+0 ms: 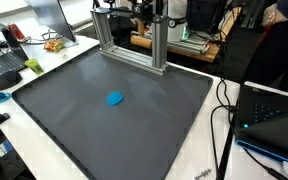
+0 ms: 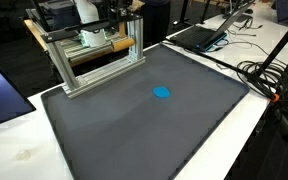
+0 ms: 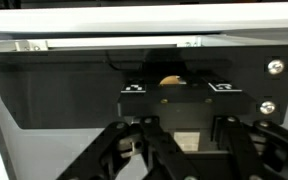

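Wrist view: my fingers [image 3: 194, 155] come in from the bottom edge as dark linkages, about half open, and I cannot make out anything gripped between them. Straight ahead of me, close, is a black panel [image 3: 74, 90] carrying two small checkered markers [image 3: 135, 87] [image 3: 224, 86]. A tan, rounded thing [image 3: 172, 80] sits between the markers, too small for me to identify. Two screws [image 3: 275, 67] show on the panel's right side, and a pale bar runs across the top of the view.

In both exterior views, the thing nearest me is the aluminium frame [image 1: 159, 45] [image 2: 99, 65], which stands upright at the far edge of a dark grey mat [image 1: 164, 120] [image 2: 184, 135]. I am at the top of it, in view between its posts.

A small blue disc [image 1: 115, 98] [image 2: 162, 93] lies flat near the middle of the mat, well apart from the frame and from me. The mat covers most of a white desk [image 2: 14, 150], and an open laptop [image 2: 199, 35] rests on the desk beyond one of the mat's corners.
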### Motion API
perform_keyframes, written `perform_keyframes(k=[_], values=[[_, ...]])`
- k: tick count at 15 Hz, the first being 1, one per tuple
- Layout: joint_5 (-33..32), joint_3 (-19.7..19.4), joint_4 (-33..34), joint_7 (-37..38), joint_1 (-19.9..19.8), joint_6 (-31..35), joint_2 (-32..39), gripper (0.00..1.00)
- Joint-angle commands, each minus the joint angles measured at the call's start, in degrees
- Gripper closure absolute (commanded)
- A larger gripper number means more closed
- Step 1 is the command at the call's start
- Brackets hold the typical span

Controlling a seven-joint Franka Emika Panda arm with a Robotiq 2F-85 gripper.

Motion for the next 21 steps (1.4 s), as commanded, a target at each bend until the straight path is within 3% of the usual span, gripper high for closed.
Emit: perform_keyframes(k=[1, 4, 5, 7, 10, 21], values=[[2.01, -0.15, -4.44, -2.16, 0.74, -0.48, -4.3, 0.78], [2.44, -0.72, -5.07, -3.55, 0.96, -0.82, -5.29, 0.75], [2.48, -0.81, -5.26, -3.98, 1.01, -0.84, -5.56, 0.28], [2.88, -0.84, -5.26, -4.55, 1.21, -1.14, -5.73, 0.23], [3.39, -0.64, -5.09, -4.9, 1.71, -1.41, -5.23, 0.01], [1.65, 0.79, -4.46, -2.53, 0.94, -2.04, -3.95, 0.0]])
